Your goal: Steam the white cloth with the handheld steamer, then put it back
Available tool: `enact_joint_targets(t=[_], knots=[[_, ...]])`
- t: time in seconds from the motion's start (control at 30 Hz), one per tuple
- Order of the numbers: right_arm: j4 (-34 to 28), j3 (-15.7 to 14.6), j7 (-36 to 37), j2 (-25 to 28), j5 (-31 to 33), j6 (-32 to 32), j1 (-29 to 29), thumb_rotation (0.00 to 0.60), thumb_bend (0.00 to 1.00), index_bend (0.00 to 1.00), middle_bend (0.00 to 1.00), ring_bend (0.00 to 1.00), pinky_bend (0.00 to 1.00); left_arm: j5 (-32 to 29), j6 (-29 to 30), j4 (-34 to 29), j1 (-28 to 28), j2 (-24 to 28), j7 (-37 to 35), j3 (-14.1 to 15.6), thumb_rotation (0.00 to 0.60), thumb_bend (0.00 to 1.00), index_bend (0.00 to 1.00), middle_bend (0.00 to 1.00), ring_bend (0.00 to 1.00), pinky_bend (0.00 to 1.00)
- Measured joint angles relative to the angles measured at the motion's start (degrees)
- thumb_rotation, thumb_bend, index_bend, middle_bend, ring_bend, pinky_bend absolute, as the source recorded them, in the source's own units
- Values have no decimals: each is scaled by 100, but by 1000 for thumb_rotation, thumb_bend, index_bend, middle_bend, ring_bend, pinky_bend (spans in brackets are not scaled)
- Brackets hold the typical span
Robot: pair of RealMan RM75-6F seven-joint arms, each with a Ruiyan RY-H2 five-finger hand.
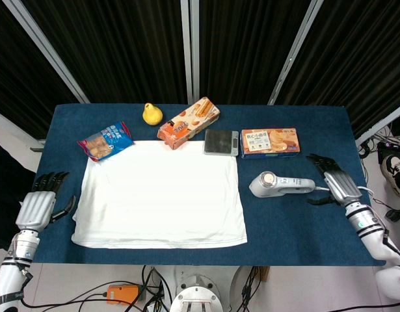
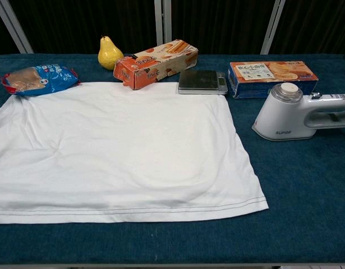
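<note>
Head view | handheld steamer [image 1: 280,184] lies right of white cloth [image 1: 160,194], handle toward right hand [image 1: 339,186] | right nearer, fingers spread, empty | left hand [image 1: 38,205] likewise, beyond cloth.

Your right robot hand [image 1: 339,185] lies empty with fingers spread, just beside the handle end of the handheld steamer [image 1: 280,184] on the counter [image 1: 297,227]. Your left robot hand [image 1: 40,203], also spread, sits apart from the white cloth [image 1: 160,195].
</note>
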Motion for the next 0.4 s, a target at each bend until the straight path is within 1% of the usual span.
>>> enact_joint_targets(t=[0.07,0.17,0.23,0.33,0.4], knots=[[-467,42,-390,359,78,350,-202,600,0,0,64,0,20,-40,71,-12,100,125,-239,-15,0,282,77,69,0,0],[-973,69,-758,776,148,804,-496,600,0,0,64,0,25,-47,231,-21,274,342,-564,-21,0,282,77,69,0,0],[-1312,75,-974,1076,183,1151,-753,600,0,0,64,0,24,-16,368,-27,375,436,-657,-16,0,282,77,69,0,0],[-1667,54,-1151,1332,175,1611,-1109,600,0,0,65,0,25,65,630,-41,545,508,-746,-2,0,282,77,70,0,0],[-1817,29,-1202,1406,133,1860,-1307,600,0,0,65,0,25,129,827,-62,674,535,-793,13,0,282,77,70,0,0]])
